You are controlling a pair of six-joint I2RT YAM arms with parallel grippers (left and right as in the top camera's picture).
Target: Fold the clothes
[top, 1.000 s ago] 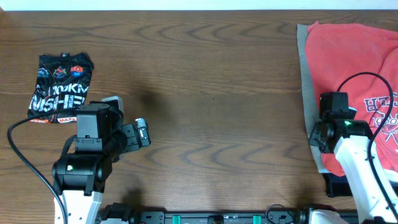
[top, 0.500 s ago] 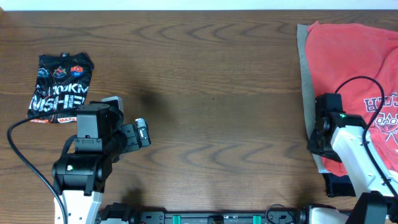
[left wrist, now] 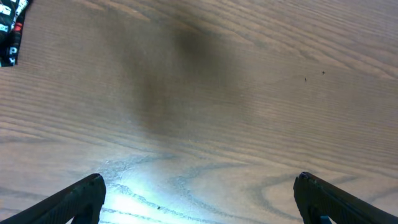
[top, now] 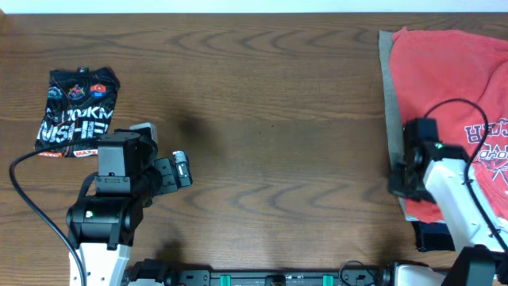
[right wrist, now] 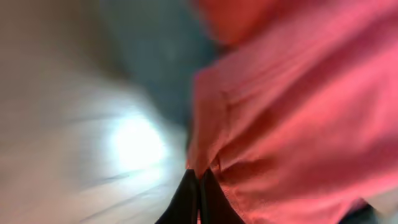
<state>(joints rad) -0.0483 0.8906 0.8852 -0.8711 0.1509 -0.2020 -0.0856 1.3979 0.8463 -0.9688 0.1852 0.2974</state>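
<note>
Where the overhead view took in the whole brown wooden surface (top: 270, 95), the coral-red T-shirt (top: 444, 71) lay spread at the right edge of the frame. It sat on a khaki-beige garment (top: 386, 79), of which only a strip showed along its left side. The shirt's navy-and-white chest print faced the camera upside down. The right arm covered part of it, so only a few block letters showed and the word could not be read whole. At the upper left lay a crumpled black garment (top: 78, 111) with small coloured badges and large white lettering, creased so that only "ISHE" read clearly. The right tool (top: 399, 181) sat at the shirt's lower left edge. Only the blurred right wrist view showed that tool (right wrist: 198, 193) with its fingers pressed together against a fold of the shirt's hem (right wrist: 298, 112). Some cloth was caught between them. The left tool (top: 181, 168) hung at the lower left, well apart from the coral-red T-shirt. The left wrist view showed the left tool (left wrist: 199, 199) spread wide and empty over bare wood.
</note>
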